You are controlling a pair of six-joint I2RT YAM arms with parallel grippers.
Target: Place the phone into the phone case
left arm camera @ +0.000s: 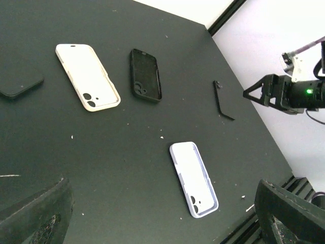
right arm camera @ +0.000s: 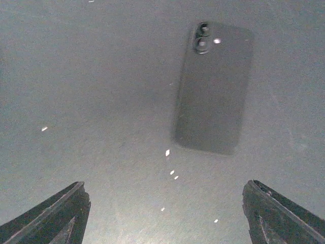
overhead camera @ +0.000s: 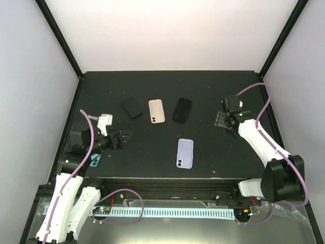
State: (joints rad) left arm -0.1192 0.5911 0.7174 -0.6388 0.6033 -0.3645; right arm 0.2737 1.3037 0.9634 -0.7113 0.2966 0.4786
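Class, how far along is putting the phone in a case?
Done: nothing; the phone lies bare, apart from the beige case, black case and lavender case. In hand: nothing; left gripper and right gripper are open, empty. Remaining: grasp phone, seat it.

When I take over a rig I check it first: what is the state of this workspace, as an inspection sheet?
Surface: black table, pale specks on it.
Job's things: black phone, beige case, black case, lavender case, all lying flat and apart.
Clutter: teal item by the left arm.
Grippers: left gripper and right gripper, jaws open, holding nothing.
Cables: purple cables along both arms.
Surroundings: white walls, black frame posts.
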